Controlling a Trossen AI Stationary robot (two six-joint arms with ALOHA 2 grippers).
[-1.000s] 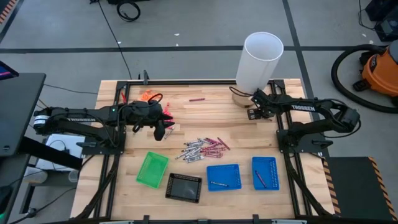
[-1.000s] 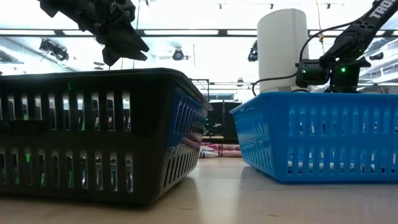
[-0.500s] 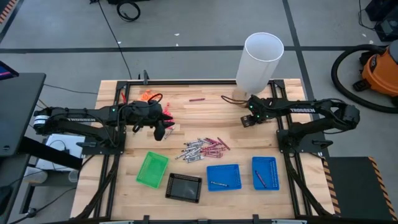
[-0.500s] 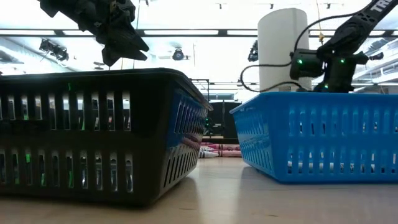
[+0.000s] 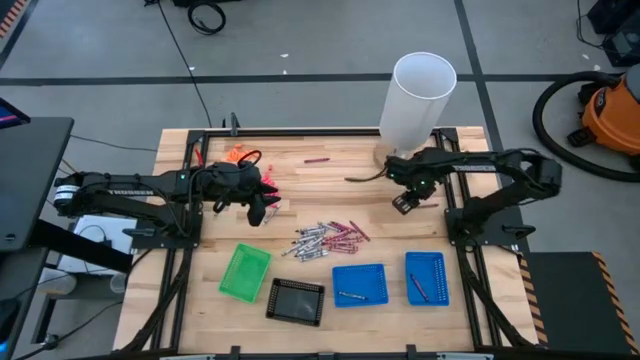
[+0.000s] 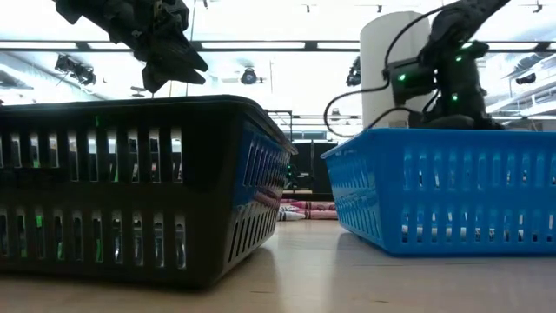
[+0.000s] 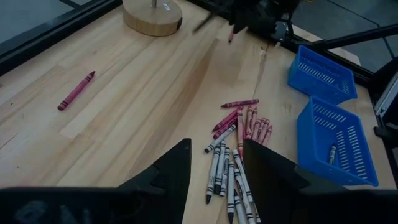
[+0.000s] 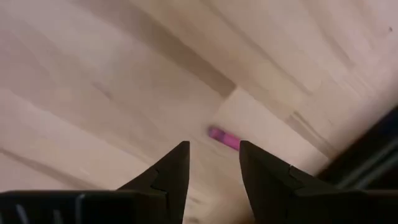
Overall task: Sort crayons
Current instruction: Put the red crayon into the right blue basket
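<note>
Crayons (image 5: 327, 238) lie in a loose heap of maroon and grey-white sticks at the middle of the wooden table (image 5: 320, 180), just behind the row of small trays, and the left wrist view looks at a slant across that heap (image 7: 235, 149). One stray maroon crayon (image 5: 317, 160) sits alone near the far edge, well apart from the pile. Along the near edge stand a green tray (image 5: 245, 272), a black tray (image 5: 296, 301) and two blue trays, the inner one (image 5: 359, 284) and the outer one (image 5: 427, 277) each with a crayon inside. The left arm stretches in from its side, elbow low, its left gripper (image 5: 258, 212) hovering beside the heap, fingers spread a little and holding nothing. The right arm folds out from its base and bends down, so the right gripper (image 5: 403, 203) points at the bare wood in front of the tall white tube (image 5: 417, 100). Its two fingers stand slightly apart with nothing between them, and its wrist view shows a small pink bit (image 8: 222, 138) on the wood just past the tips.
</note>
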